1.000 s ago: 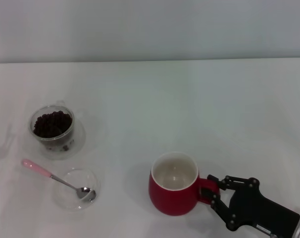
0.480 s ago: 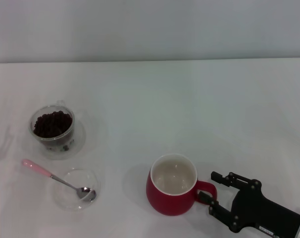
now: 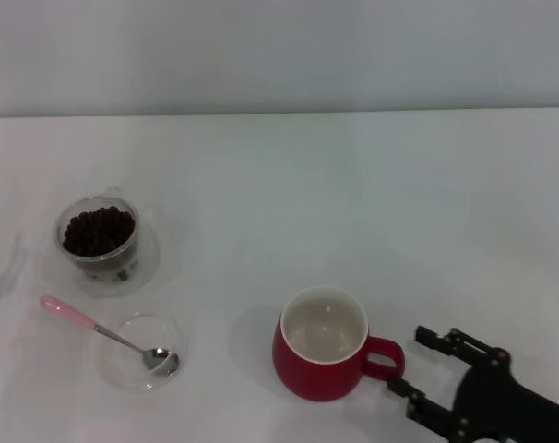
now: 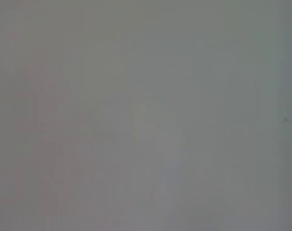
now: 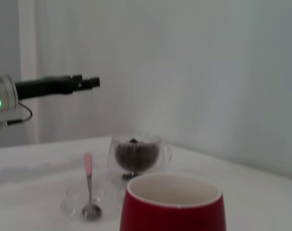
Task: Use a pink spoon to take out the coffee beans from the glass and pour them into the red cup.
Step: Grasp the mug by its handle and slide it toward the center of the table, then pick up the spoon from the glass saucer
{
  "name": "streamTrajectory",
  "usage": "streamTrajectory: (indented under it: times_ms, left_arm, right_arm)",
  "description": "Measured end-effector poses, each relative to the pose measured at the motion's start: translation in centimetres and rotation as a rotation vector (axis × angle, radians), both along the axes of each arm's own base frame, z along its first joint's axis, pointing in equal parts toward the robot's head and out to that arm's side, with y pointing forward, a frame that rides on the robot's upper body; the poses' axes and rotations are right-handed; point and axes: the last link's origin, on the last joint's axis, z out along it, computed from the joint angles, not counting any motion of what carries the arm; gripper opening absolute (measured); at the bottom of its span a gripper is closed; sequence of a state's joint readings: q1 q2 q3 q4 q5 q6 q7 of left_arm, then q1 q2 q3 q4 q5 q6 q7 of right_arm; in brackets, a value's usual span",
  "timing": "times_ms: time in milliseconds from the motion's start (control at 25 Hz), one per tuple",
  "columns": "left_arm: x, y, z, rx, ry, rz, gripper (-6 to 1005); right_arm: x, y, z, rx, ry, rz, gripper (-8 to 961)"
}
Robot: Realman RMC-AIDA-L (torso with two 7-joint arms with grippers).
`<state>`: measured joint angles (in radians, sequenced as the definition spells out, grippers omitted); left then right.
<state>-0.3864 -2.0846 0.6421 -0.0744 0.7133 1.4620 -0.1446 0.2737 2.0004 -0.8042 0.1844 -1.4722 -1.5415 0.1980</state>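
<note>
Spoon lies far on the left, away from the right gripper.

Spoon [image 3: 104, 334]: bowl in a glass dish [image 3: 143, 352], pink handle angled out toward the table's left edge, just below the glass [image 3: 99, 240] of beans [image 3: 97, 230]. Right gripper [image 3: 425, 376], jaws wide and empty, sits beside the cup [image 3: 323, 343] handle; left arm [image 5: 49, 86] hangs nearer the spoon, fingers visible in the right wrist view.

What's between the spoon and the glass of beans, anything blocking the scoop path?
Nothing visible. The pink spoon lies with its bowl in a shallow glass dish, and the glass of coffee beans stands just behind it across bare table.
</note>
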Motion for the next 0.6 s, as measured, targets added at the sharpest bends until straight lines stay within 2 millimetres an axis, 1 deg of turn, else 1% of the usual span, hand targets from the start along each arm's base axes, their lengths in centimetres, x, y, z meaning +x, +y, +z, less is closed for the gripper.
streamTrajectory:
  times_ms: [40,120,280,400,520,600]
  left_arm:
    - [0.0,0.0,0.0,0.000,0.000,0.000,888]
    - [0.0,0.0,0.0,0.000,0.002,-0.002,888]
    - [0.2,0.1,0.1,-0.002,0.005,-0.011,887]
    - [0.3,0.1,0.1,0.002,0.004,-0.020,887]
    - [0.5,-0.3,0.1,0.012,-0.010,-0.035,887]
    - [0.9,-1.0,-0.2,0.019,-0.043,-0.059,887]
  right_arm:
    - [0.0,0.0,0.0,0.000,0.000,0.000,659]
    - [0.1,-0.7,0.9,0.023,0.027,0.016,679]
    - [0.4,-2.2,3.4,0.073,0.102,0.039,678]
    - [0.4,-2.9,5.3,0.121,0.144,0.076,678]
    - [0.2,-3.3,7.1,0.201,0.179,0.112,678]
    - [0.2,-3.5,7.9,0.258,0.196,0.116,678]
